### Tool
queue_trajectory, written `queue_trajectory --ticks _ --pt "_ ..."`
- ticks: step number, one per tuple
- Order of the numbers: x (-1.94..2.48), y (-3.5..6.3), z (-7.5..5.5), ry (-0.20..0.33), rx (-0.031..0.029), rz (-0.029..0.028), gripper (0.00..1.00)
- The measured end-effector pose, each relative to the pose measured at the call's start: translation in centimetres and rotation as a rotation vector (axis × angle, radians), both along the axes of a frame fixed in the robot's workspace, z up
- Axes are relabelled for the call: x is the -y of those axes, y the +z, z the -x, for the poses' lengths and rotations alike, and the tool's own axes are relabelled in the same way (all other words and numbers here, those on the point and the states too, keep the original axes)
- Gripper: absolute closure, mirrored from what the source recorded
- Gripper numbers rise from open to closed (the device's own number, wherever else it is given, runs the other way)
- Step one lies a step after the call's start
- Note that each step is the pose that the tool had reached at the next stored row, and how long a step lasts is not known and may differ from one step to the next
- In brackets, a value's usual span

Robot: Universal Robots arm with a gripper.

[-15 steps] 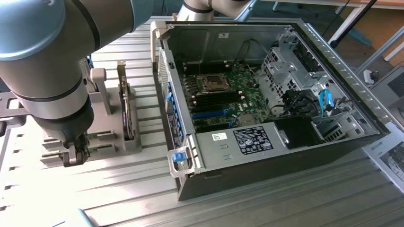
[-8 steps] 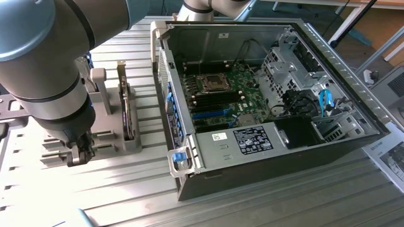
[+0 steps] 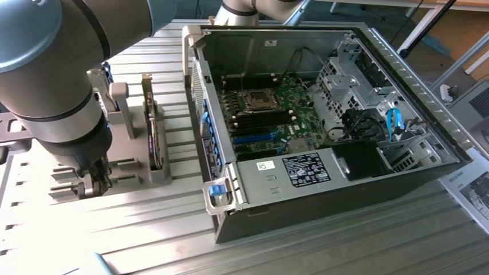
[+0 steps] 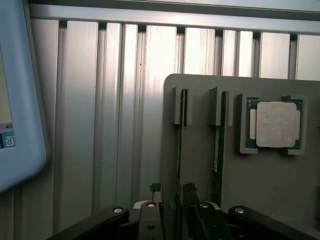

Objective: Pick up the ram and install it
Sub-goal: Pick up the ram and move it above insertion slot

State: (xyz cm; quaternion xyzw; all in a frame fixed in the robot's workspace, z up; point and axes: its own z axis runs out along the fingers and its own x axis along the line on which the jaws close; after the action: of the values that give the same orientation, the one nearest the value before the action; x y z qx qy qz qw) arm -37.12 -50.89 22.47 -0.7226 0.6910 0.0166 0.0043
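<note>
The black 2-finger gripper stands slightly open, straddling the thin dark-edged ram stick. The stick stands on edge in a slot of the grey plastic holder block.

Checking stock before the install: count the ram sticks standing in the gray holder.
2. One ram stick stands inside the open pincer; the other ram stick stands beside it, toward the silver processor chip. More may be hidden.

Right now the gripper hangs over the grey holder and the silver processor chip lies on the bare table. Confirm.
Wrong: the wrist view shows the silver processor chip seated in a recess of the grey holder, not on the table. The gripper does hang over the holder.
</note>
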Motion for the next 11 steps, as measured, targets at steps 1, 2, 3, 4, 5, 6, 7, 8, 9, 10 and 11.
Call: queue_trajectory --ticks 1,2,3,4,5,6,7,8,9,10,11 --pt "-0.79 -0.19 0.0 0.0 0.0 -0.0001 0.7" --pt "-0.86 -0.28 0.2 0.0 0.0 -0.0001 0.7" --pt "-0.87 -0.34 0.4 0.0 0.0 -0.0001 0.7" --pt "-0.87 -0.42 0.8 0.0 0.0 -0.0002 0.7" --pt "-0.88 -0.52 1.3 0.0 0.0 -0.0001 0.7" --pt "-0.87 -0.69 1.7 0.0 0.0001 -0.0003 0.7" --pt "-0.87 -0.75 1.7 0.0 0.0 -0.0002 0.7" --pt "-0.87 -0.94 1.7 0.0 -0.0001 -0.0001 0.7" --pt "-0.87 -1.1 1.7 0.0 0.0001 -0.0002 0.7" --pt "-0.86 -1.21 1.7 0.0 0.0 -0.0002 0.7" --pt "-0.86 -1.3 1.7 0.0 -0.0001 -0.0001 0.7"
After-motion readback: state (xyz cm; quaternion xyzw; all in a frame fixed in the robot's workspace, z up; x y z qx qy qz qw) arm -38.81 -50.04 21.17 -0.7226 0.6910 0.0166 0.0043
